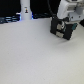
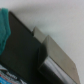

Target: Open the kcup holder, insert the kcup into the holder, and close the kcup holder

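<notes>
In the exterior view my gripper (image 1: pixel 61 32) is a black block under the white wrist, low over the white table at the back of the view's right. Blur hides how its jaws stand. A black flat-sided body (image 2: pixel 20 52) fills one side of the wrist view, close to a grey finger (image 2: pixel 54 56). I cannot tell whether this body is the kcup holder. A teal blur (image 2: pixel 4 27) sits at the picture's edge beside it. The kcup does not show in either view.
A white bottle-shaped object (image 1: pixel 25 10) stands at the back, toward the exterior view's left. Low dark shapes (image 1: pixel 7 20) lie along the back edge beside it. The white table (image 1: pixel 35 57) spreads across the front.
</notes>
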